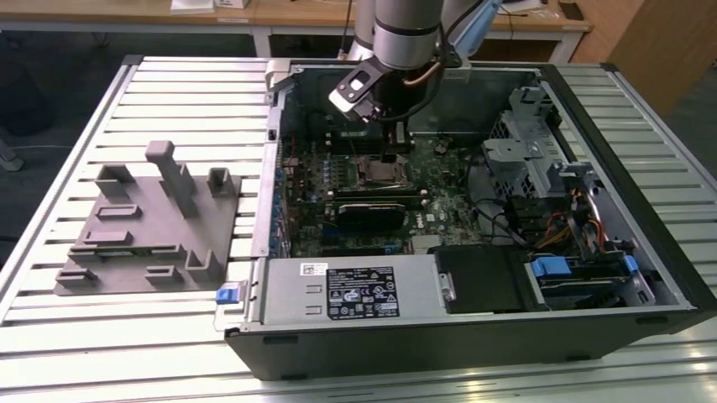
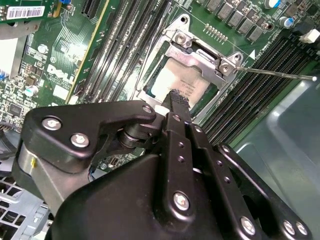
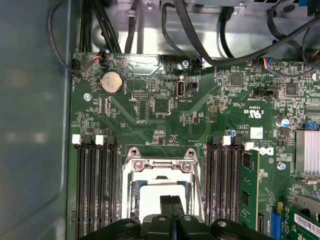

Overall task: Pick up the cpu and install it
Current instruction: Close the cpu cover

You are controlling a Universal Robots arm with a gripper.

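Down inside the open black computer case (image 1: 471,344), low over the green motherboard (image 3: 165,120): the black end effector (image 3: 171,200), fingers pressed together, nothing pinched between. Tip right at the top face of the cpu (image 2: 172,80), a small flat square chip with a pale silvery metal top; touching or just above, hard to tell. Chip seated within the steel socket frame (image 2: 200,52), hemmed by dark memory slot rows (image 3: 95,190) on two sides. Thin metal lever rod (image 2: 275,74) jutting from a frame corner out over the slots. Grey case wall (image 3: 30,125) beyond one slot bank. Outside, toward the exterior view's left, a grey moulded fixture with upright posts (image 1: 146,227) on the white slatted desk (image 1: 112,353), bare slats around it. Pale wooden desks (image 1: 302,13) at the far side.
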